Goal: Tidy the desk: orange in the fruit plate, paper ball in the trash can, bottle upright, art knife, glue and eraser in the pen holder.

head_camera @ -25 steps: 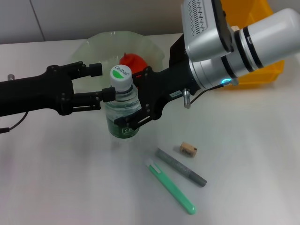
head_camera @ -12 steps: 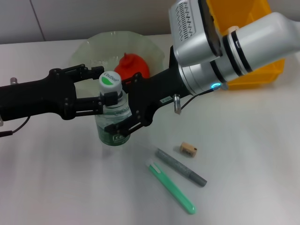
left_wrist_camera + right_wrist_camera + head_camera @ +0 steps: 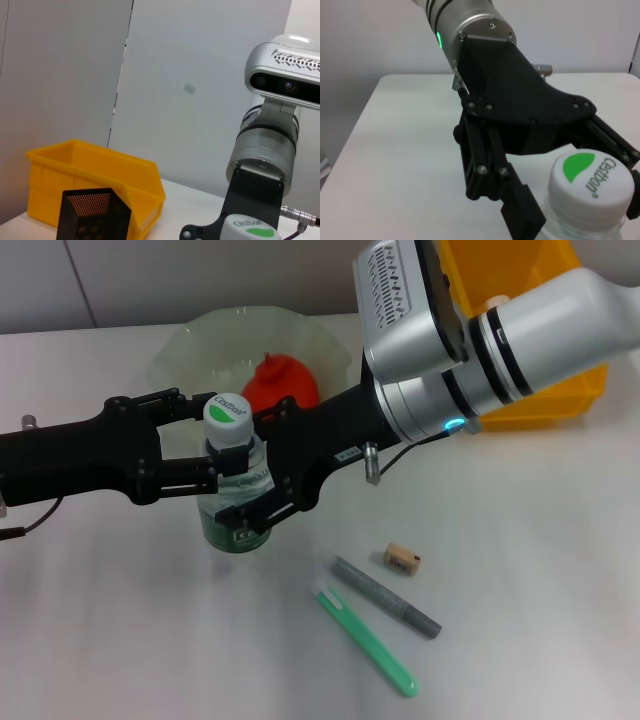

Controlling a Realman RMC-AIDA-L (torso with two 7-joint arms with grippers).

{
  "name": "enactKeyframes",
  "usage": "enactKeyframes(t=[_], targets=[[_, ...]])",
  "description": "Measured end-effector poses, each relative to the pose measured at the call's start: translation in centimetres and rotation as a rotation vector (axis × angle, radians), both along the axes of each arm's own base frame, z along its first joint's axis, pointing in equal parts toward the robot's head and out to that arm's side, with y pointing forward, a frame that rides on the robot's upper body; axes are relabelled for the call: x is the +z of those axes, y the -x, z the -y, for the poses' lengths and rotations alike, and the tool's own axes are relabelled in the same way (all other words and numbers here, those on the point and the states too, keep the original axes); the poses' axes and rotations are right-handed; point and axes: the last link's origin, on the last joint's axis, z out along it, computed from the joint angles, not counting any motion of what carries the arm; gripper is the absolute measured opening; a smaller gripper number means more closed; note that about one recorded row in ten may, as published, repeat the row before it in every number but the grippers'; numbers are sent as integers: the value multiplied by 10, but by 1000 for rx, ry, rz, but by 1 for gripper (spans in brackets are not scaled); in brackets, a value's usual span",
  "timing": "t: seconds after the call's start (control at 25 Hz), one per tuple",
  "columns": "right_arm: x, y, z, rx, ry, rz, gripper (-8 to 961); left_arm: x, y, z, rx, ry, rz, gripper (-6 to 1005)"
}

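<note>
**Bottle carried leftward between both grippers**

Since a second ago the bottle (image 3: pixel 233 490) has shifted to the left and a little nearer the robot, and both arms have moved with it; it now stands upright on the desk (image 3: pixel 520 570), just in front of the fruit plate (image 3: pixel 190 340).

The left gripper (image 3: pixel 215 440) reaches in from the left at the level of the neck, one finger behind the white cap and one in front of it just under the cap; the fingers sit close against the neck, so they appear to be clamped on it. The right gripper (image 3: pixel 262 465) comes in from the right, its fingers spread around the bottle's body, one behind near the shoulder and one low across the green label, apparently pressing on the bottle. In the right wrist view the cap (image 3: pixel 590 182) fills the corner with the left gripper's black fingers (image 3: pixel 520 210) beside it.

The orange (image 3: pixel 280 383) lies in the fruit plate. The eraser (image 3: pixel 401 559) rests on the desk to the right of the bottle, with a grey pen-like stick (image 3: pixel 386 597) and a green one (image 3: pixel 366 640) lying nearer the robot. The trash can (image 3: pixel 540 350) stands at the far right; the left wrist view shows the pen holder (image 3: pixel 92 214) just in front of it.
</note>
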Motion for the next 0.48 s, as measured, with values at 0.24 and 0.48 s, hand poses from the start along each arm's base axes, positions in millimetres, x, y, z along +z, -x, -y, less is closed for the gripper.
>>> enactKeyframes(t=[0.24, 0.48], targets=[[0, 1, -1, -4, -3, -8, 788, 0, 1, 0, -3, -8, -2, 833], [-2, -1, -2, -12, -6, -4, 788, -1, -1, 0, -3, -9, 6, 833]])
